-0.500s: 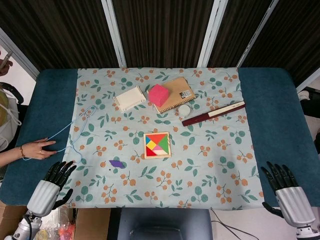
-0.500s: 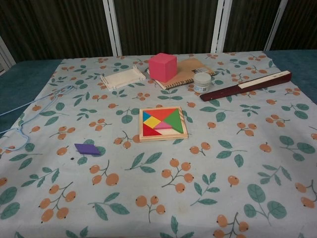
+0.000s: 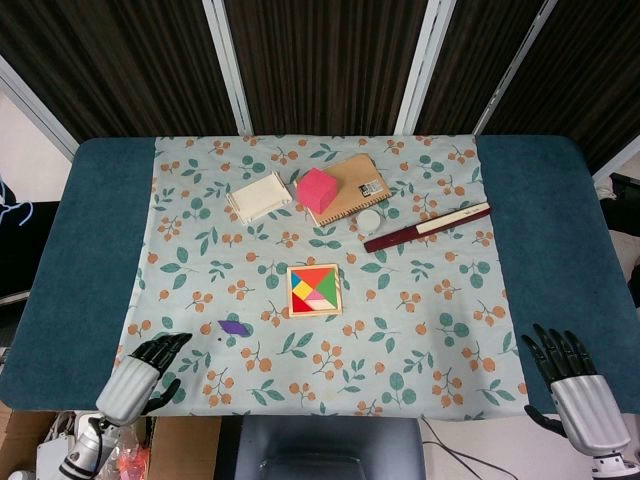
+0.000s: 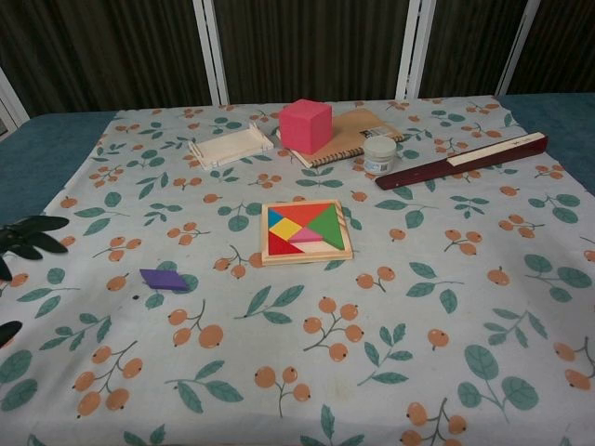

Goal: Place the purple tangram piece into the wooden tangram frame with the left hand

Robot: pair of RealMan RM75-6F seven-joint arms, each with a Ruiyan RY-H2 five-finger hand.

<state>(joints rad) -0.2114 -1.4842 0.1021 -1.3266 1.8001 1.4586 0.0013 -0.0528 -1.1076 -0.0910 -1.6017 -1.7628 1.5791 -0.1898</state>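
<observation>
The approach step is in hand: the left hand [image 3: 143, 374], fingers apart and empty, hovers at the tabletop's near-left edge, near the purple tangram piece [image 3: 233, 326]. Next it must reach and pinch this piece, then carry it to the wooden tangram frame [image 3: 314, 290]. The right hand [image 3: 570, 377] rests open, holding nothing.

One purple piece [image 3: 233, 327] lying loose. One wooden frame [image 3: 314, 290] holding coloured pieces. One pink cube [image 3: 317, 189]. One brown notebook [image 3: 353, 186]. One white tray [image 3: 260, 196]. One small white jar [image 3: 370, 219]. One long dark red case [image 3: 427, 227]. Two robot hands: left hand [image 3: 143, 372], right hand [image 3: 572, 378].
</observation>
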